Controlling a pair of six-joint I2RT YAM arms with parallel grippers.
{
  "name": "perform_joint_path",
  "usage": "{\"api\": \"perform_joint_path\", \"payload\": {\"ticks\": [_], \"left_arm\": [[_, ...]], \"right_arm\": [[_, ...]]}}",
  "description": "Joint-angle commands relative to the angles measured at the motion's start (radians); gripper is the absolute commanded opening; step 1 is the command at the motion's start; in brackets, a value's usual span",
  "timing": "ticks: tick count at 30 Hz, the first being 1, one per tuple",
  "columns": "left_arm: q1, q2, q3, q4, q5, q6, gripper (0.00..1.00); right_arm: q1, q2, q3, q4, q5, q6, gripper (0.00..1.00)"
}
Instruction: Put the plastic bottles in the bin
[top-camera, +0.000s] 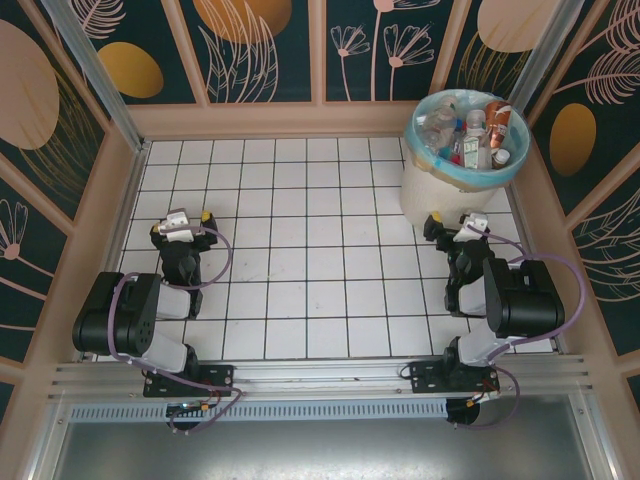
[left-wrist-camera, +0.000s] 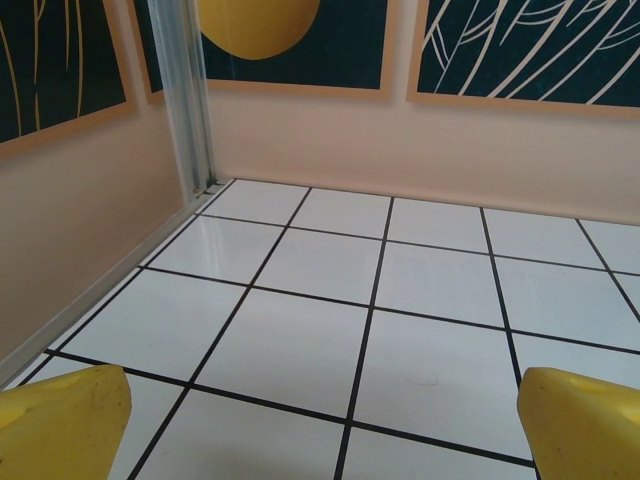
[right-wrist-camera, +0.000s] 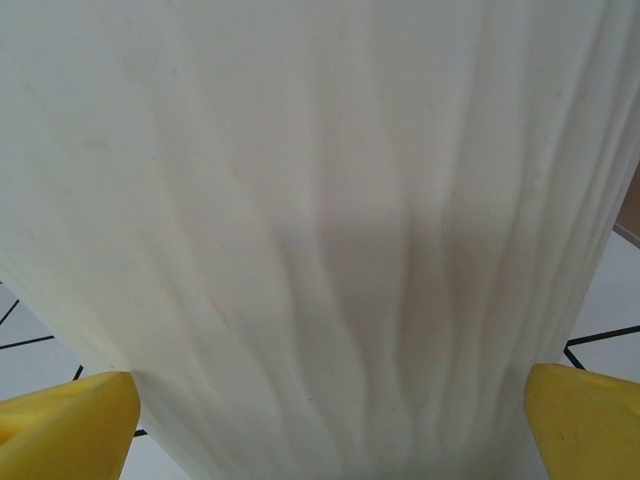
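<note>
We are locating the small clear plastic bottles (top-camera: 470, 135) inside the round cream-white bin (top-camera: 438, 192) at the far right corner of the white tiled table (top-camera: 320, 260), directly ahead of the nearer right gripper (top-camera: 457, 225), jaws apart and empty; the left gripper (top-camera: 183, 225) is likewise standing spread.

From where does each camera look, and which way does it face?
Top external: above and behind the arms, looking down on the tiled table and the bin of bottles; both arms show.
Left wrist: on the left gripper, facing the table and a wall corner; its yellow fingertips show.
Right wrist: on the right gripper, facing the bin's white wall from close; its yellow fingertips show.
Shared: top external and right wrist both see the bin.
</note>
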Motion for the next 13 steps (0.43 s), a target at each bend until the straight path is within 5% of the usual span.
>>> {"api": "perform_joint_path", "payload": {"ticks": [1,13], "left_arm": [[0.009,0.008,0.011,0.005,-0.005,-0.017,0.99],[0.009,0.005,0.009,0.007,-0.006,-0.017,0.99]], "right_arm": [[0.005,-0.008,0.008,0.002,0.021,-0.002,0.99],[0.004,-0.008,0.008,0.000,0.023,-0.004,0.99]]}}
